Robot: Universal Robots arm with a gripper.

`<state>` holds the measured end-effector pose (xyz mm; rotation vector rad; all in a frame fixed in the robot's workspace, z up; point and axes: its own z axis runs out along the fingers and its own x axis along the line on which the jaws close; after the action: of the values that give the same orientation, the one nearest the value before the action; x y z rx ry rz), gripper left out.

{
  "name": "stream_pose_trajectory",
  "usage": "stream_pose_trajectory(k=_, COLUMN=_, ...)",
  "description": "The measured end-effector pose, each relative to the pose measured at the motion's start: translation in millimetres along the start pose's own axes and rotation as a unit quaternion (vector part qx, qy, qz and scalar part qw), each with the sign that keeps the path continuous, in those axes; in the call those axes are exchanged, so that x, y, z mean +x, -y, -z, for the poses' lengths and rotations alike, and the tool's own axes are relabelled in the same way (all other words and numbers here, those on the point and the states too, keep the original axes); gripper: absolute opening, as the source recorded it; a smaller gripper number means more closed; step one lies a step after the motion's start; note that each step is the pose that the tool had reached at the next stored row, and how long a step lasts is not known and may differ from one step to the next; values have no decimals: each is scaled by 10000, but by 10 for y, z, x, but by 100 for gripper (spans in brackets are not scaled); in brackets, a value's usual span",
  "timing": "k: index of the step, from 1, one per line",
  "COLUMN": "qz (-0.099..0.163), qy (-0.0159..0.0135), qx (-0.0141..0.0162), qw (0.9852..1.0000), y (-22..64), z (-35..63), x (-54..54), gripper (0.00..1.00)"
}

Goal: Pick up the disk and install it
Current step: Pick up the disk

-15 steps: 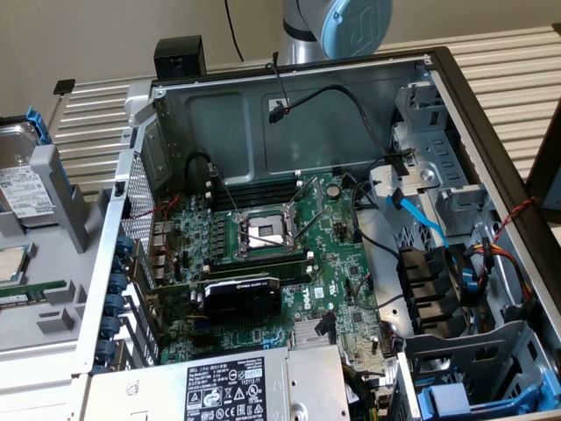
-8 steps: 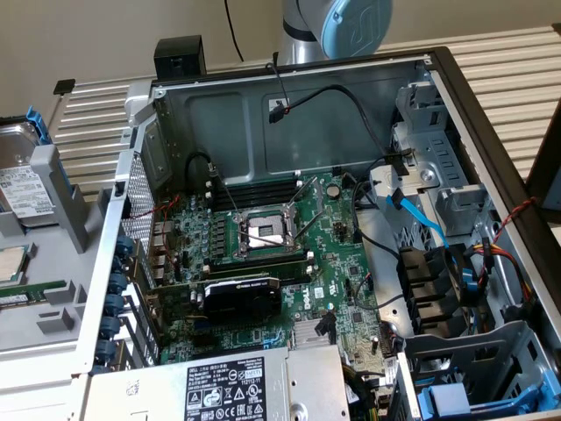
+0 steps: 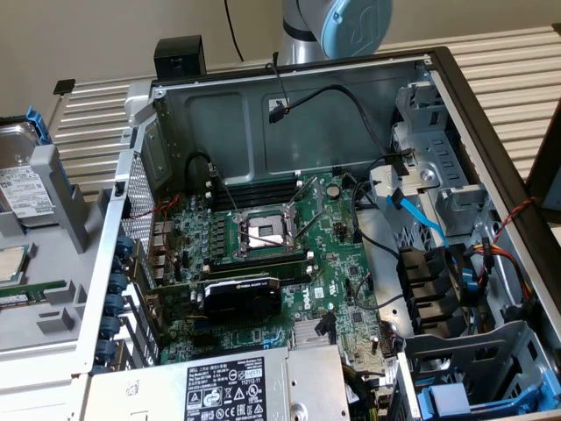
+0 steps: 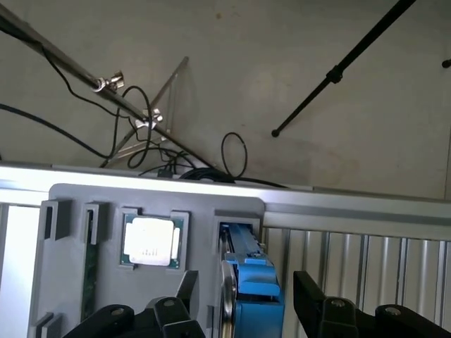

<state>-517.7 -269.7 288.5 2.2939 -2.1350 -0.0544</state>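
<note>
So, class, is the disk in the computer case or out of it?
Out. The disk stands on edge in a slot of the grey holder, outside the case, with the open gripper straddling it.

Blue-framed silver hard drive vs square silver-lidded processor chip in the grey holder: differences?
The blue-framed silver hard drive stands on edge in its slot; the square silver-lidded processor chip lies flat in a recess. The drive is clearly larger than the chip. The open claw straddles the drive, not the chip. Both sit in the grey plastic holder.
</note>
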Motion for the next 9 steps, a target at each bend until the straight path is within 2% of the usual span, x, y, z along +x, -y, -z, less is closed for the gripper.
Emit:
stream_pose_trajectory(k=3, qz=0, qy=1, qx=0, qw=10000, y=0, z=-1, x=0, gripper=63)
stream_pose_trajectory(k=4, qz=0, qy=1, qx=0, qw=10000, y=-1, z=-1, x=0, gripper=55)
stream_pose_trajectory(k=9, qz=0, qy=1, qx=-1, qw=10000, y=-1, z=-3, x=0, gripper=55)
